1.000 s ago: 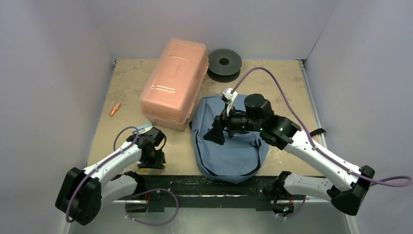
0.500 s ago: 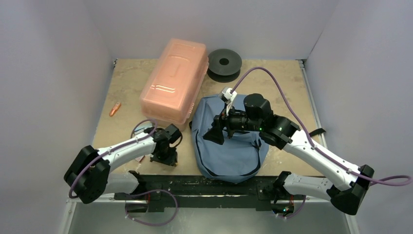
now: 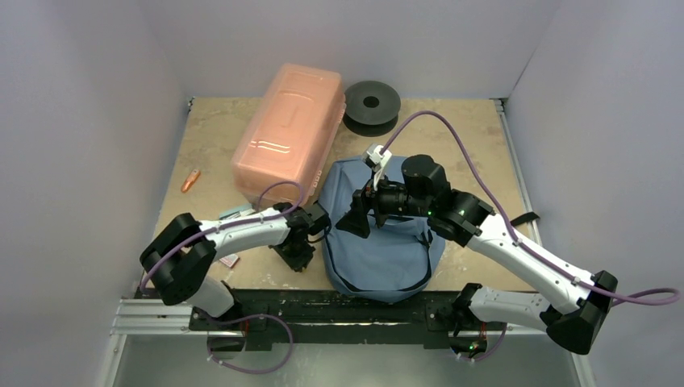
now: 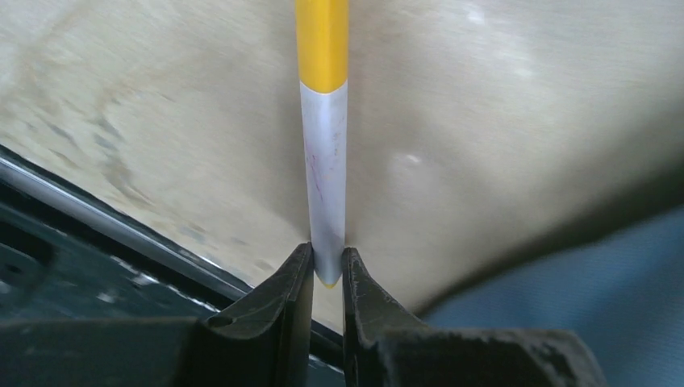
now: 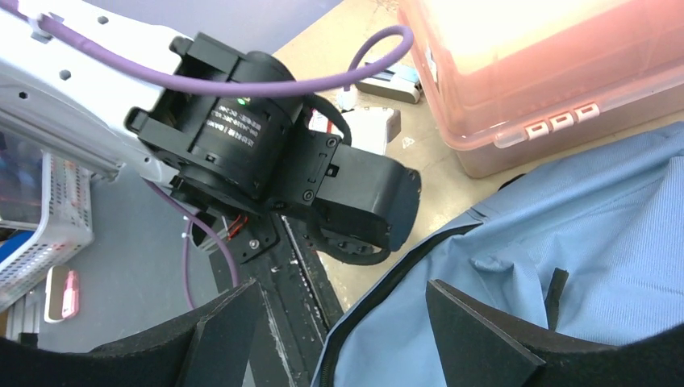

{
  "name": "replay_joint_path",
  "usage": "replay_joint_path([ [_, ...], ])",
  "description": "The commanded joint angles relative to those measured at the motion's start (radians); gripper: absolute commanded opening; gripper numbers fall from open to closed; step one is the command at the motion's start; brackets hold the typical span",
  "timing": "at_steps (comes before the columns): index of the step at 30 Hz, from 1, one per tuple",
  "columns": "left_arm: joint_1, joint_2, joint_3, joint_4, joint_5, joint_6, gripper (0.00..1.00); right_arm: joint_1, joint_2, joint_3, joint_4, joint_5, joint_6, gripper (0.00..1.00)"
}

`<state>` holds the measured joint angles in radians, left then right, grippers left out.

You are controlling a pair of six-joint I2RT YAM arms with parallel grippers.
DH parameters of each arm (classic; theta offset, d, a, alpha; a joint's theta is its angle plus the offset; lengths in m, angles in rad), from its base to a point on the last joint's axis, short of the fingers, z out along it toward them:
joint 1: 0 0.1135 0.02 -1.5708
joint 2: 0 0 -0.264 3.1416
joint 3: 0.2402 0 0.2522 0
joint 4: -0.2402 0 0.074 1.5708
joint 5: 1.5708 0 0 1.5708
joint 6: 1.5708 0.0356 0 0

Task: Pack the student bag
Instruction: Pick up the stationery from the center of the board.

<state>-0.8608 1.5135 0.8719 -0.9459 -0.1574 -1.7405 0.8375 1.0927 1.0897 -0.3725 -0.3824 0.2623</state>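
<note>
The student bag (image 3: pixel 379 242), soft blue-grey with dark zipper trim, lies flat at the front middle of the table. My left gripper (image 3: pixel 297 256) hangs low just left of the bag, shut on the white end of a yellow and white pen (image 4: pixel 324 161). In the left wrist view the pen points away from the jaws (image 4: pixel 327 270), and a blue corner of the bag (image 4: pixel 581 282) shows at the right. My right gripper (image 3: pixel 359 222) hovers open over the bag's left part. Between its fingers (image 5: pixel 343 322) I see the bag's zipper edge (image 5: pixel 565 266), some of its blue fabric and the black front rail.
A translucent pink box (image 3: pixel 286 137) stands behind the bag to the left, with a black spool (image 3: pixel 372 105) at the back. A small orange thing (image 3: pixel 190 180) lies at the far left. Small flat items (image 3: pixel 234 214) rest near the left arm. The black front rail (image 3: pixel 339 310) runs below the bag.
My left arm has swung right along the front edge, bringing its gripper close beside the bag. The right arm has barely moved.
</note>
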Motion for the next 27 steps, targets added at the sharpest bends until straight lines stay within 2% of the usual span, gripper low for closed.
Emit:
replay_joint_path([
  [1, -0.002, -0.011, -0.101, 0.025, -0.011, 0.122, 0.05, 0.002, -0.013, -0.006, 0.047, 0.021, 0.002, 0.79],
  [2, -0.001, -0.026, -0.115, 0.04, -0.005, 0.119, 0.1, 0.002, -0.008, -0.003, 0.047, 0.017, 0.003, 0.79],
  [5, -0.001, -0.099, -0.133, 0.045, -0.045, 0.117, 0.38, 0.002, 0.002, 0.005, 0.038, 0.008, 0.002, 0.79],
  [8, 0.011, -0.181, -0.127, 0.034, -0.092, 0.178, 0.6, 0.002, 0.003, 0.0, 0.042, 0.008, 0.005, 0.79],
  [9, 0.02, -0.204, -0.12, 0.011, -0.101, 0.191, 0.66, 0.002, 0.003, -0.001, 0.04, 0.01, 0.004, 0.79],
  [11, 0.065, -0.251, -0.123, -0.008, -0.108, 0.237, 0.72, 0.002, 0.001, -0.007, 0.04, 0.012, 0.003, 0.79],
  [15, 0.204, -0.386, -0.211, 0.075, -0.092, 0.356, 0.73, 0.002, 0.002, -0.017, 0.043, 0.009, 0.007, 0.79],
  [19, 0.319, -0.465, -0.28, 0.179, -0.092, 0.44, 0.62, 0.002, 0.009, -0.014, 0.043, 0.003, 0.008, 0.79],
  [23, 0.378, -0.456, -0.285, 0.253, -0.114, 0.496, 0.5, 0.002, 0.012, -0.017, 0.045, 0.004, 0.006, 0.79],
  [27, 0.382, -0.371, -0.274, 0.331, -0.083, 0.51, 0.46, 0.002, 0.018, -0.021, 0.05, -0.005, 0.008, 0.79],
])
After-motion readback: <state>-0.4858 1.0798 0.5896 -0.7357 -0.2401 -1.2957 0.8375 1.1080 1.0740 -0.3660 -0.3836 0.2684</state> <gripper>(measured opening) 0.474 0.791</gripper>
